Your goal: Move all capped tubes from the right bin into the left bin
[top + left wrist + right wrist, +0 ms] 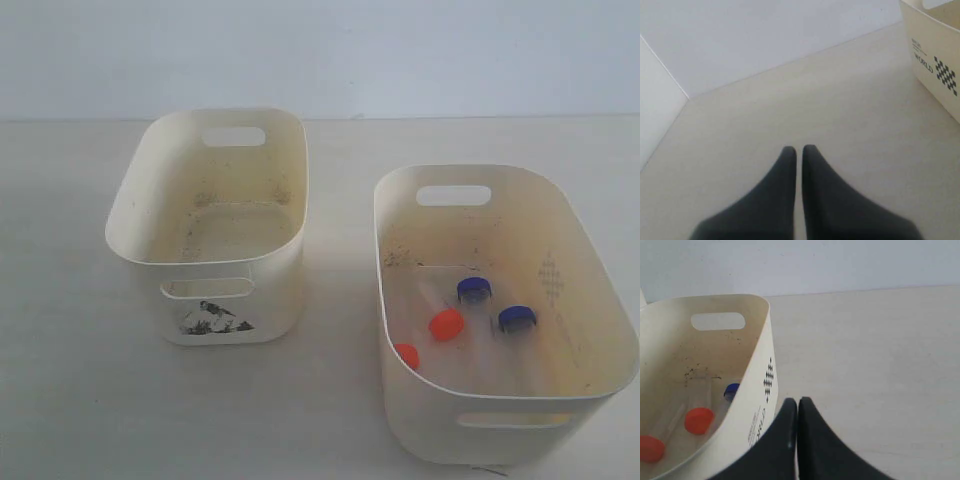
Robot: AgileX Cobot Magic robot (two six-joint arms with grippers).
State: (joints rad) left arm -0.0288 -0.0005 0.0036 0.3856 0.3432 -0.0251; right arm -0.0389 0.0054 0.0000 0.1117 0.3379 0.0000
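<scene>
Exterior view, nearest first: the right bin point(500, 435) holds all four capped tubes point(474, 290), so nothing has been carried over yet. The two orange caps point(406, 355) lie closest, one against the bin's near corner on the side facing its neighbour, the other just behind it toward the middle. The two blue caps point(517, 319) lie a little further in, apart from each other. The clear tube bodies are hard to make out against the pale floor.

Beside the right bin, apart from it and set slightly further back, the left bin point(275, 280) shows only a stained floor and no tube.

Neither arm appears in this view. In the right wrist view the right gripper point(797, 401) has its fingers pressed together on nothing, just outside the right bin's printed outer wall. In the left wrist view the left gripper point(799, 149) is likewise closed and empty over bare table point(790, 100), well clear of the right bin's contents.

By my reading the task stands at its very beginning — four pick-ups and four drops remain.
</scene>
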